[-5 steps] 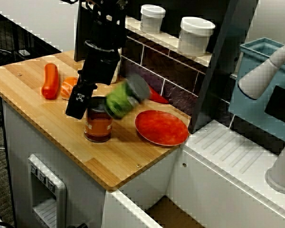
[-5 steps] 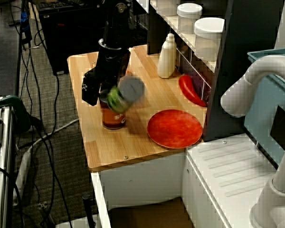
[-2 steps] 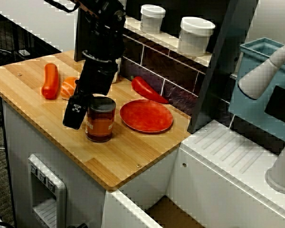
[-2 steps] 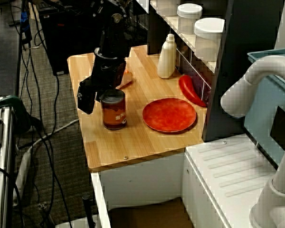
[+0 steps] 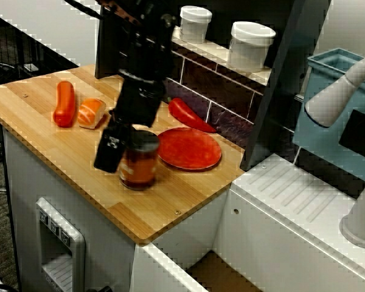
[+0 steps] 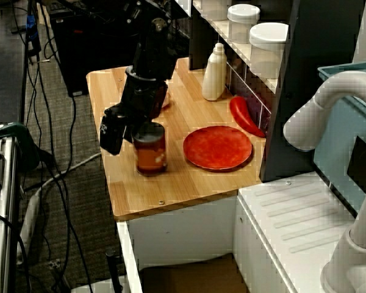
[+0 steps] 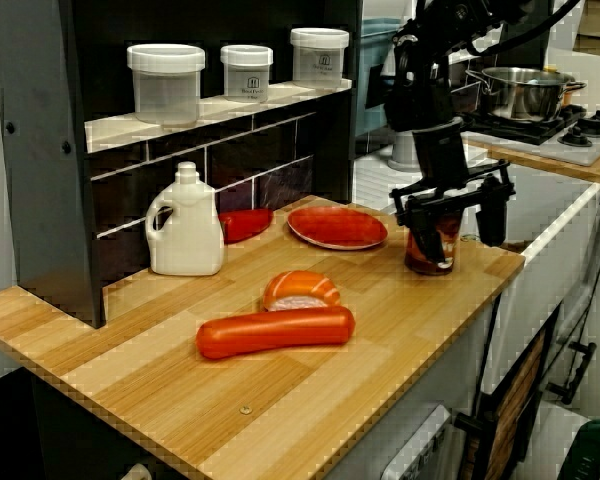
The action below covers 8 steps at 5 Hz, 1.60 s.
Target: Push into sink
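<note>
Orange-filled jar [image 7: 426, 243] stands against the outside of the spread-apart gripper [image 7: 450, 215] fingers [image 7: 491, 212], its label blurred past reading.

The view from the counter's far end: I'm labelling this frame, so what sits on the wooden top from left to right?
White jug → orange sausage → salmon sushi piece → red plate → jar, with the gripper against it. The red pepper behind the jug is left out.
</note>
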### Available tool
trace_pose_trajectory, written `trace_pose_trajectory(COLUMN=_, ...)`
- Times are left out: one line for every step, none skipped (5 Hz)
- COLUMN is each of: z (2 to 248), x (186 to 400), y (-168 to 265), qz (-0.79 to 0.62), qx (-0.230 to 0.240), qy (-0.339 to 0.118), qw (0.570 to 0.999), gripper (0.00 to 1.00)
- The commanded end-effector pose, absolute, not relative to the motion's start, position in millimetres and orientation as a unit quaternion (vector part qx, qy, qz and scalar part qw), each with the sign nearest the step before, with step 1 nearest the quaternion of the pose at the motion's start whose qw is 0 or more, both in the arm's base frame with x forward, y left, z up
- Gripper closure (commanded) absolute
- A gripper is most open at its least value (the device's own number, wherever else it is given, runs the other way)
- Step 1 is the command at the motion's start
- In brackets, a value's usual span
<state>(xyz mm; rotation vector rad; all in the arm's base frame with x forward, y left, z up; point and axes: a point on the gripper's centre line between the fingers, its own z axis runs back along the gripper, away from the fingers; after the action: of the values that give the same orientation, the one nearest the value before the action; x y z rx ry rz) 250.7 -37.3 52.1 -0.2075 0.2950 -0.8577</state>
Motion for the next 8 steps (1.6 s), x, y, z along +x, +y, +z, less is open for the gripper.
trace_pose_trajectory(z=76.2, x=272.7, y=-79.4, qz=-0.41, qx=-0.12, qy=0.115, qw=0.897, gripper=0.0)
trace_pose_trajectory(z=73.2, x=273.3, y=-93.4, qz=-0.405, qx=-0.127, qy=0.115, qw=0.898, gripper=0.0)
trace_pose_trajectory(z=73.4, x=269.1, y=-100.6, qz=-0.4, qx=-0.121, qy=0.111, qw=0.902, gripper=0.0)
trace_pose_trajectory(z=81.3, x=259.9, y=-111.1, qz=-0.402, qx=-0.135, qy=0.115, qw=0.898, gripper=0.0)
trace_pose_trajectory(z=86.5, x=250.3, y=-129.2, qz=-0.407, qx=-0.162, qy=0.127, qw=0.89, gripper=0.0)
trace_pose_trajectory(z=93.7, x=250.3, y=-139.9, qz=-0.396, qx=-0.18, qy=0.129, qw=0.891, gripper=0.0)
trace_pose_trajectory(z=92.2, x=253.7, y=-150.7, qz=-0.39, qx=-0.189, qy=0.136, qw=0.891, gripper=0.0)
trace_pose_trajectory(z=87.7, x=254.6, y=-141.0, qz=-0.387, qx=-0.169, qy=0.131, qw=0.897, gripper=0.0)
